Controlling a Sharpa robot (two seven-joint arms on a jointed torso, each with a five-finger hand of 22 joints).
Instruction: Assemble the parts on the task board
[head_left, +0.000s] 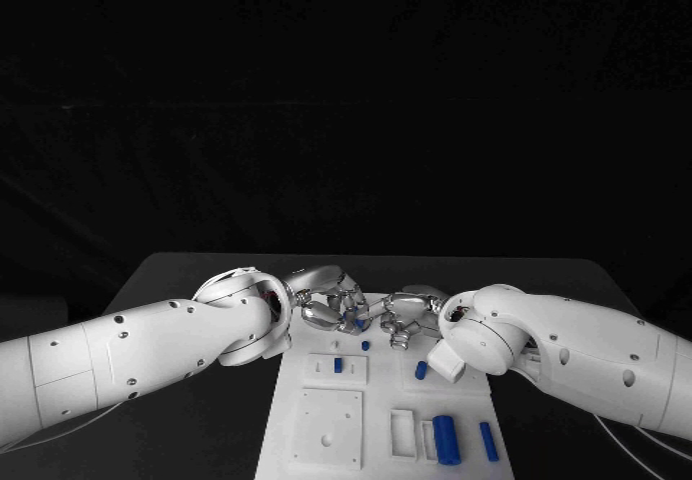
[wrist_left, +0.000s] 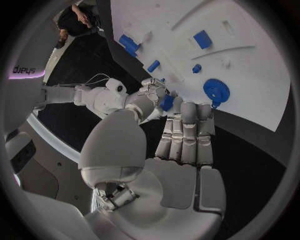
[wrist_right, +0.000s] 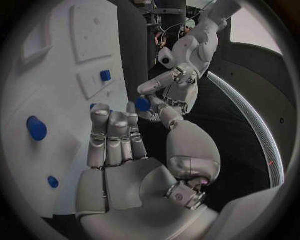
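Head view: both hands meet over the far end of the task board (head_left: 329, 455); the right hand (head_left: 407, 312) holds one small blue part (head_left: 359, 323). Five more blue parts lie nearer.

Left wrist view: a blue gear (wrist_left: 216, 90) lies on the board.

Right wrist view: fingertips pinch the part; a mistimed release could drop it

Both hands (head_left: 329, 300) (head_left: 407, 315) meet over the task board's (head_left: 378, 415) far end.
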